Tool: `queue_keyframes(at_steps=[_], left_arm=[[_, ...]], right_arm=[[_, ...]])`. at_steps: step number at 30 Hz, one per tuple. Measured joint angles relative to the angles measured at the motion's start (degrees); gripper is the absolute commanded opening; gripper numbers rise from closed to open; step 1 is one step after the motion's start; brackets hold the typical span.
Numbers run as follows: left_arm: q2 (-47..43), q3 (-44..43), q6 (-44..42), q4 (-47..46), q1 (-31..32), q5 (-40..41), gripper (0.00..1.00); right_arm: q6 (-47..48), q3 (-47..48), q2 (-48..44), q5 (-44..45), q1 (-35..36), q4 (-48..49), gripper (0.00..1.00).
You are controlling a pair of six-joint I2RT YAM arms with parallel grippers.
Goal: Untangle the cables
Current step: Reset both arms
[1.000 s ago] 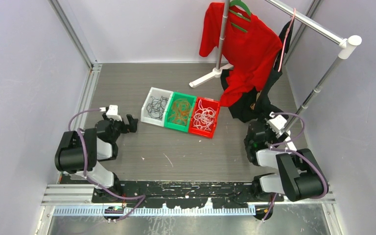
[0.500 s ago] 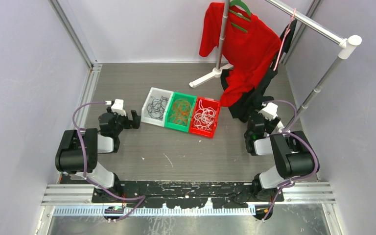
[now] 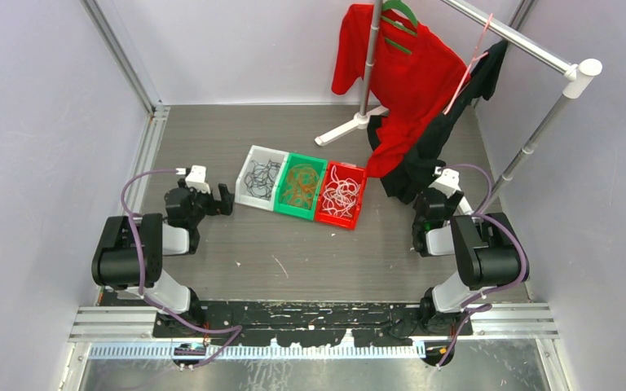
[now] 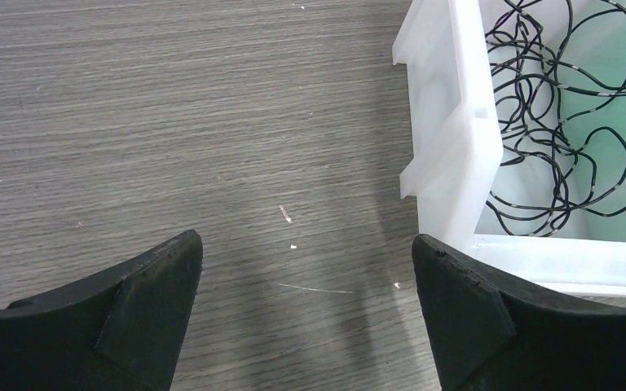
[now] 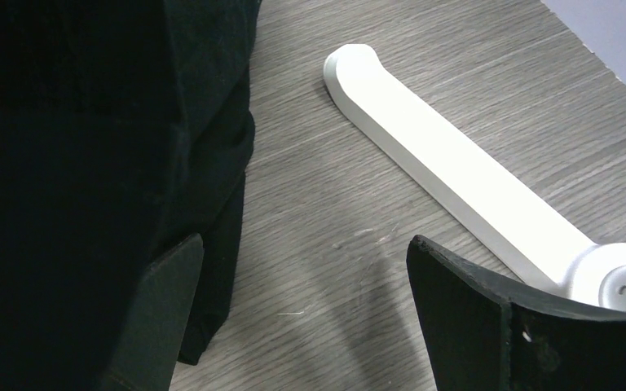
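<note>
The cables lie in three bins set in a row at mid-table. Black cables (image 3: 261,177) (image 4: 530,114) fill the white bin (image 3: 252,155) (image 4: 456,138), orange cables (image 3: 300,186) the green bin (image 3: 290,210), and white cables (image 3: 341,194) the red bin (image 3: 363,195). My left gripper (image 3: 222,198) (image 4: 306,240) stands open over bare table just left of the white bin, holding nothing. On the right, my other gripper (image 3: 424,213) (image 5: 305,242) is open too and empty, low over the table, its left finger against a black garment (image 5: 90,163).
A clothes rack (image 3: 530,49) stands at the back right, with a red shirt (image 3: 399,73) and the black garment (image 3: 424,163) hanging down to the table. One white rack foot (image 5: 448,179) lies right of my right gripper, another (image 3: 346,126) behind the bins.
My right arm has folded and its wrist has moved away from me toward the black garment. The left gripper shifted slightly toward the white bin, then stopped. The black garment's top swung right along the rail.
</note>
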State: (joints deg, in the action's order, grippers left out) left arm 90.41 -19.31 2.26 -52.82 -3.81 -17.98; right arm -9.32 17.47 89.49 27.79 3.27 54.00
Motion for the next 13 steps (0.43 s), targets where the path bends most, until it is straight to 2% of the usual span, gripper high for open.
queue_keyframes(at_steps=[13], left_arm=[[0.0, 0.0, 0.0, 0.0, 0.0, 0.0, 0.99]], right_arm=[[0.0, 0.0, 0.0, -1.5, 0.0, -0.1, 1.00]])
